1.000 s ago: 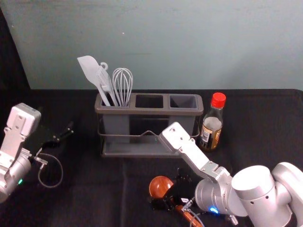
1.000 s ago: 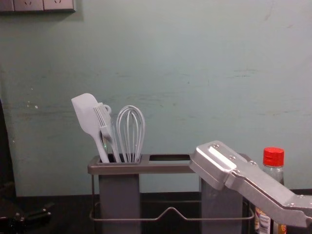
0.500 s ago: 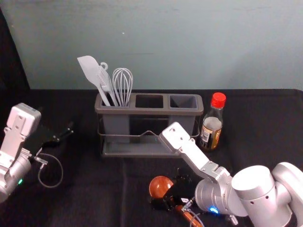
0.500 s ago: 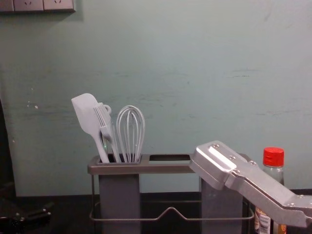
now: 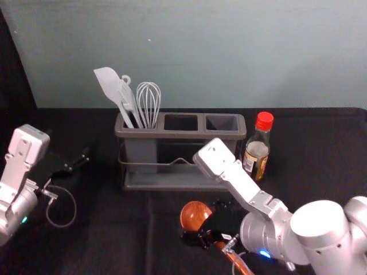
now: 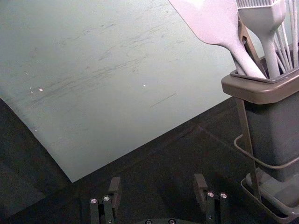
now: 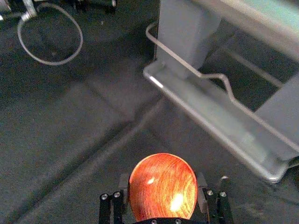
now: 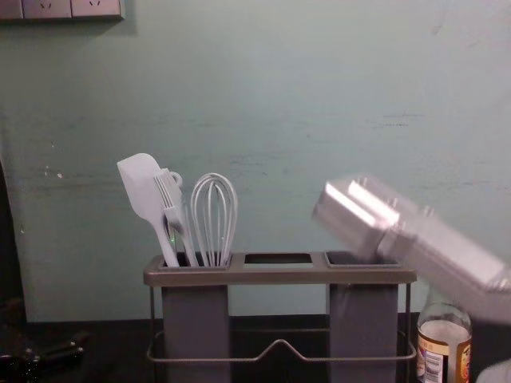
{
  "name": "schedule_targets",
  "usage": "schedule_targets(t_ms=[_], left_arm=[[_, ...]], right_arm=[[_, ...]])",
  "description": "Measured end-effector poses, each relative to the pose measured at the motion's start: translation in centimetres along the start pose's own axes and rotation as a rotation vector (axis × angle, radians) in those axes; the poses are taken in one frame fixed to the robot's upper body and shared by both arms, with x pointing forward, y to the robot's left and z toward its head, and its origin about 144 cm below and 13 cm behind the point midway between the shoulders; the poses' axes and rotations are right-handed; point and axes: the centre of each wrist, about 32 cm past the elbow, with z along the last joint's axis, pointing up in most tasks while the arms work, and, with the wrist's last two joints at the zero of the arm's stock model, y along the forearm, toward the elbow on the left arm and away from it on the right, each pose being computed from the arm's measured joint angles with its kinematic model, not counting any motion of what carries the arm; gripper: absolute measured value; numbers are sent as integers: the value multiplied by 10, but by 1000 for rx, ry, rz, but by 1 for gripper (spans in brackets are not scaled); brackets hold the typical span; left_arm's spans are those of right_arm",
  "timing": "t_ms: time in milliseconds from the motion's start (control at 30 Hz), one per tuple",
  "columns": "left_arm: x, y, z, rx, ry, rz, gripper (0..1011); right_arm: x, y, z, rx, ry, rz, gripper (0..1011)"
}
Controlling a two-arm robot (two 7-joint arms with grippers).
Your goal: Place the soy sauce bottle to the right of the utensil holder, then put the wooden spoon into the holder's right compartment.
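With twelve o'clock pointing away from the robot, the soy sauce bottle [image 5: 256, 153] stands upright at about three o'clock from the utensil holder [image 5: 180, 135], just beside it. The first part of the task looks done, so the step in hand is the wooden spoon [image 5: 195, 216].

The spoon is in front of the holder, near five o'clock from its middle, its bowl nearest the holder and its handle running off toward half past four. The right claw [image 7: 162, 184] appears clamped on it just below the bowl, with a finger to either side. How far the spoon is off the worktop [image 5: 114, 229], if at all, I cannot tell.

The left claw [image 6: 158, 189] waits at about nine o'clock from the holder, its fingers apart with nothing between them. A spatula [image 5: 107, 83], a brush [image 5: 127, 96] and a whisk [image 5: 148, 103] fill the holder's left section; the right compartment [image 5: 222, 122] has an open mouth.

Next, the right claw should raise the spoon well above the rim, tip the handle downward, carry it toward twelve o'clock over that compartment, lower it in and let go. The bottle sits at about one o'clock from the claw, so a wide swing could knock it; a low approach might snag the rim.
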Motion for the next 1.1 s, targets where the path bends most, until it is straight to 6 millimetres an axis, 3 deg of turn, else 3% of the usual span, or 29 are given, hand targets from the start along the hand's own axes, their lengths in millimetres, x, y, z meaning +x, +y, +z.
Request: schedule_targets(t_ms=[433, 800, 1100], left_arm=[[0, 0, 0, 0, 0, 0, 1011], [0, 0, 0, 0, 0, 0, 1011], [0, 0, 0, 0, 0, 0, 1012]], right_arm=[[-11, -49, 2, 250, -39, -200, 839], [-19, -63, -11, 559, -127, -354, 839], [-19, -65, -13, 597, -138, -357, 838]])
